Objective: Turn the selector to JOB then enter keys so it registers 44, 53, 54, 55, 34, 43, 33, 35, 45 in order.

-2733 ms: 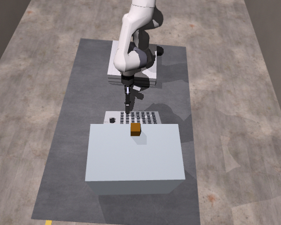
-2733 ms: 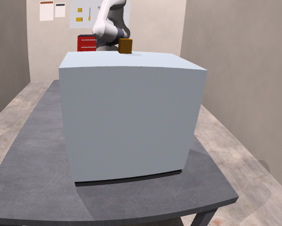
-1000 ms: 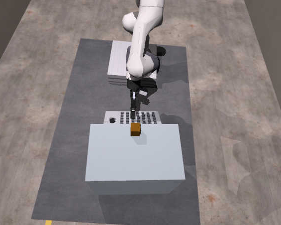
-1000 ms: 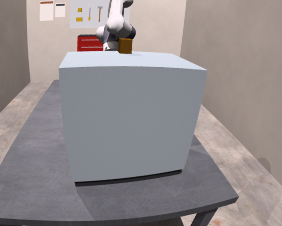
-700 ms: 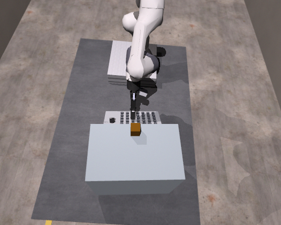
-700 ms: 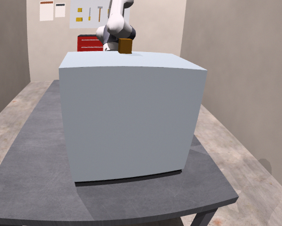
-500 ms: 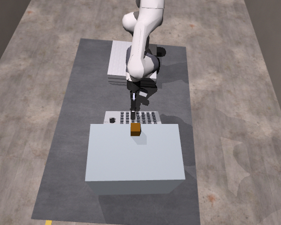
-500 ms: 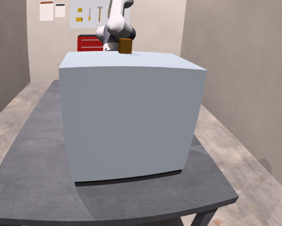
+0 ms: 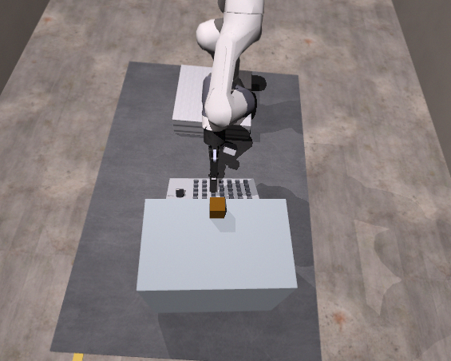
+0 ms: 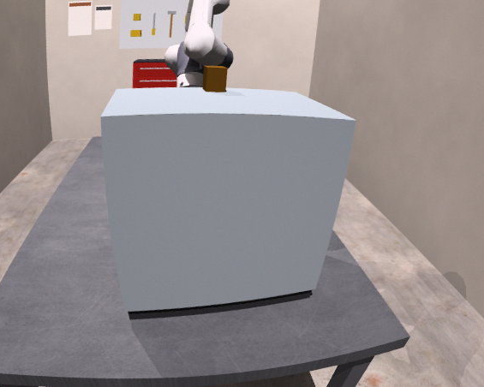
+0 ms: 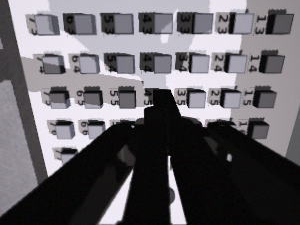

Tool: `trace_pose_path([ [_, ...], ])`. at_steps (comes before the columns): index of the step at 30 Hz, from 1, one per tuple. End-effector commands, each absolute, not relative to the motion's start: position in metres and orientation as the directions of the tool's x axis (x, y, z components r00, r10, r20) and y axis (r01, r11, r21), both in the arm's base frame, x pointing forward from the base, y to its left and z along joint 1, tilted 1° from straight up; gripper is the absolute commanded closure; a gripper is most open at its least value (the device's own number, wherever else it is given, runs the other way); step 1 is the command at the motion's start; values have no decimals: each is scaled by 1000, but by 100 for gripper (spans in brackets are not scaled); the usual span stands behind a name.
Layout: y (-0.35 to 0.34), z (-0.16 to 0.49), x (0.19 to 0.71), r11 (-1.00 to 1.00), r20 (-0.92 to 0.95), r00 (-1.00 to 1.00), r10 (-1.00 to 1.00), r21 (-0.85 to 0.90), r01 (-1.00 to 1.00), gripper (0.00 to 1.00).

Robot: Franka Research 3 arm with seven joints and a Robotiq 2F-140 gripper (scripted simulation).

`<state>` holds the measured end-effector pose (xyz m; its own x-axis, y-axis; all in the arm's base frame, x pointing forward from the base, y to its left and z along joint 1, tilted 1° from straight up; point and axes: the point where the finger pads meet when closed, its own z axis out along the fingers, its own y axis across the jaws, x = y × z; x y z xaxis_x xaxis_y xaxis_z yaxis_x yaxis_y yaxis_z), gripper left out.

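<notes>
- Your jaws are fully closed, holding nothing; gripper (image 11: pixel 159 99) tip sits over key 45 (image 11: pixel 148 92).
- Keypad (image 9: pixel 253 188) fronts the grey box (image 9: pixel 216 243) on the worktop; selector (image 9: pixel 180 192) at its left.
- Press straight, centred; watch which key lights.

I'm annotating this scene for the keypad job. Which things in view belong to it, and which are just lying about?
Belongs to the job:
- keypad panel
- black selector knob
- key 45, under the shut end effector

Just lying about:
- orange block on the grey cabinet
- red tool chest
- wall tool board
</notes>
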<state>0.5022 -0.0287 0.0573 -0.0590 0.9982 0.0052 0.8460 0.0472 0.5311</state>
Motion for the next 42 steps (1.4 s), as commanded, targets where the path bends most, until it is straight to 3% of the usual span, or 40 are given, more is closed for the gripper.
trace_pose_path([
  [1, -28, 57, 503, 39, 12, -53, 999, 531, 846, 90],
  [42, -28, 48, 509, 39, 12, -53, 999, 531, 846, 90],
])
